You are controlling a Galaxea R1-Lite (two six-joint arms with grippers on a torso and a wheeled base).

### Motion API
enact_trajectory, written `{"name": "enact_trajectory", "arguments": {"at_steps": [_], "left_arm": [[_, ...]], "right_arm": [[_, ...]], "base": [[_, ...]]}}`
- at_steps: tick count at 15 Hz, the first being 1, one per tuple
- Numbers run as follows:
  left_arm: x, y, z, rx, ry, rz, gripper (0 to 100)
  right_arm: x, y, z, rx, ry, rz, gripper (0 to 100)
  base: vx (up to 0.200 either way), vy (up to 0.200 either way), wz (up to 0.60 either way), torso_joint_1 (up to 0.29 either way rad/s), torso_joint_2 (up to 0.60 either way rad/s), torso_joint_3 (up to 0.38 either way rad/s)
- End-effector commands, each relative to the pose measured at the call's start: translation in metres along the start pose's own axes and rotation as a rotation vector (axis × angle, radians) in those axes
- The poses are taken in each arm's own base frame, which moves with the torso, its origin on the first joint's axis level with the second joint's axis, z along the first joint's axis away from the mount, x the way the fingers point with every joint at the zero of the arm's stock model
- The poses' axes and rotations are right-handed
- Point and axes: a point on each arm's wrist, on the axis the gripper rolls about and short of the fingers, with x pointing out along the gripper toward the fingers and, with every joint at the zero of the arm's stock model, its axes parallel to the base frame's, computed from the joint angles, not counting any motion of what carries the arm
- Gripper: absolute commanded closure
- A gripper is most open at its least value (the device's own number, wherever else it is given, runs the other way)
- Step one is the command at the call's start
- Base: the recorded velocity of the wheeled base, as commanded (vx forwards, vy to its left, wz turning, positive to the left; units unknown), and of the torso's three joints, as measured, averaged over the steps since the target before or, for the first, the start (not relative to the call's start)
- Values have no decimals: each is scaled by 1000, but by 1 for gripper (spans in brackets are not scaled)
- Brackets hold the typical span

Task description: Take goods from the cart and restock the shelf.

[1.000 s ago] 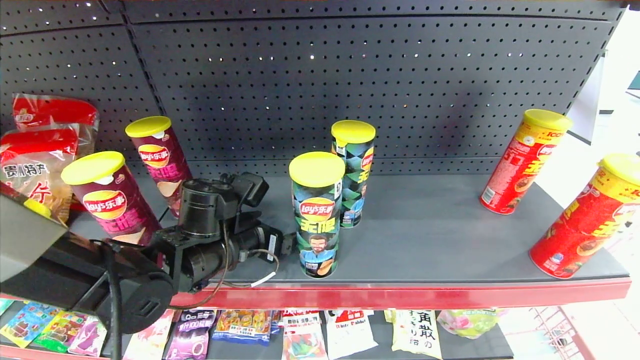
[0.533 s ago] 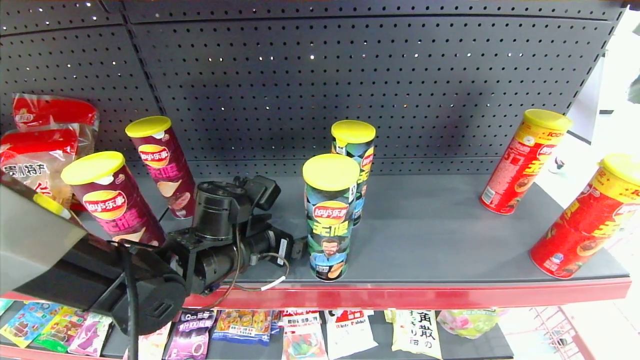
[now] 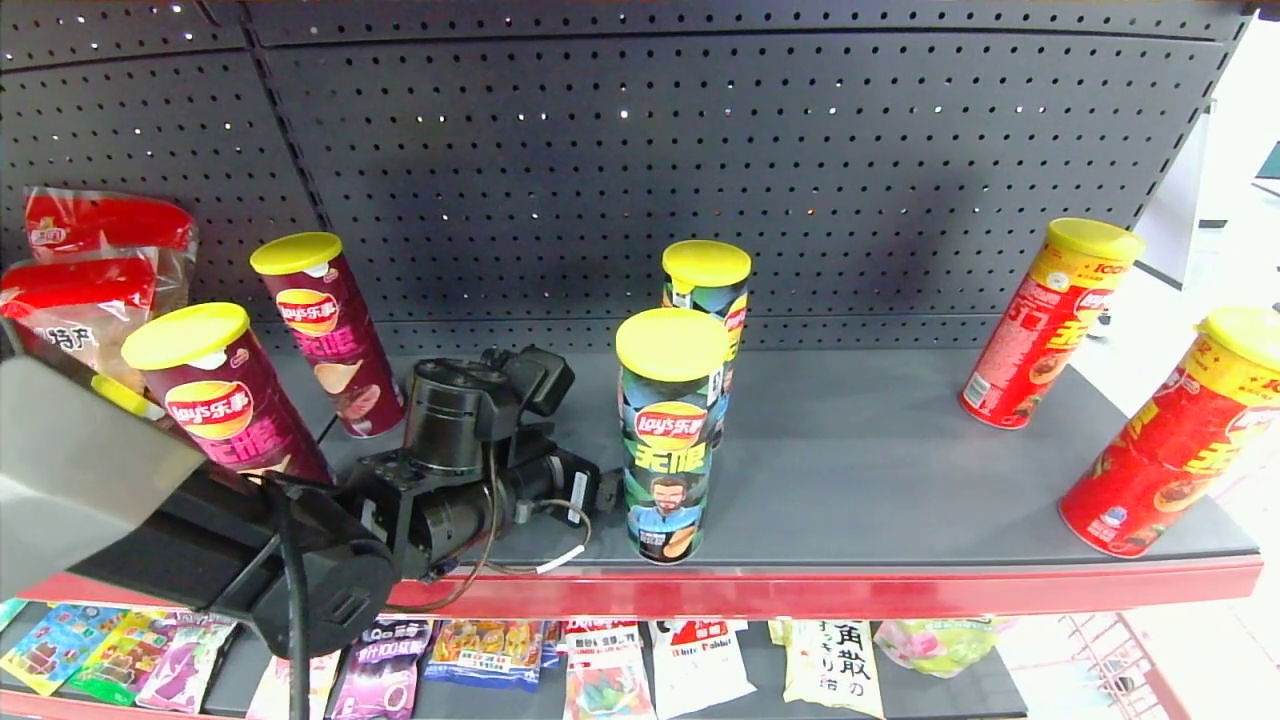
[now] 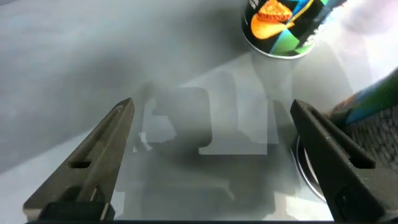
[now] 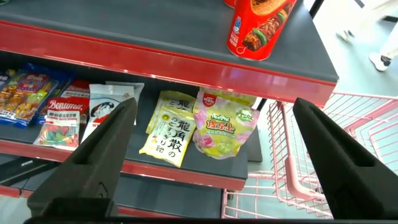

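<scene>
— Where's the tube being restocked?

— The green-and-black chip tube with a yellow plastic lid [image 3: 672,440] stands upright at the front edge of the grey metal shelf with a red lip [image 3: 860,470], about halfway along. A second green-and-black tube [image 3: 706,285] stands just behind it, toward the back edge.

— And the left claw?

— The left claw [image 4: 211,106] is spread wide, with bare shelf between its fingers and nothing gripped. It sits low over the shelf, just to the left of the front tube. I can't tell whether it touches the tube.

— The right one?

— The right claw [image 5: 214,102] is also wide and empty. It hangs in front of the shelf's right end, facing the lower shelf [image 5: 155,169], where flat snack bags [image 5: 225,121] lie. A pink wire cart [image 5: 323,162] is beside it.

— What else is on the grey shelf?

— Two maroon chip tubes with yellow lids stand near the left end, one at the front edge [image 3: 215,395] and one behind it [image 3: 325,330]. Two red chip tubes stand at the right end, one further back [image 3: 1055,320] and one at the front right corner [image 3: 1170,440]. Red snack packets [image 3: 80,280] fill the far left end.
</scene>
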Motion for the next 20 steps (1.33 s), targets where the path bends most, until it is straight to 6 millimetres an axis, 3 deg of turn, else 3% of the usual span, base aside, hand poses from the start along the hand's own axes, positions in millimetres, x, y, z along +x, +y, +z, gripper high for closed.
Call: {"name": "enact_trajectory", "arguments": {"at_steps": [1, 6, 13, 20], "left_arm": [[3, -3, 1, 1, -3, -6, 0], [-2, 0, -3, -1, 9, 2, 0], [-23, -3, -7, 6, 22, -30, 0], [-20, -8, -12, 15, 39, -53, 0]], "right_arm": [[0, 0, 0, -1, 4, 1, 0], [0, 0, 0, -1, 3, -2, 0], [0, 0, 0, -1, 5, -3, 0], [0, 0, 0, 1, 3, -2, 0]], "base": [[0, 0, 0, 0, 0, 0], [0, 0, 0, 0, 0, 0], [0, 0, 0, 0, 0, 0], [0, 0, 0, 0, 0, 0]]}}
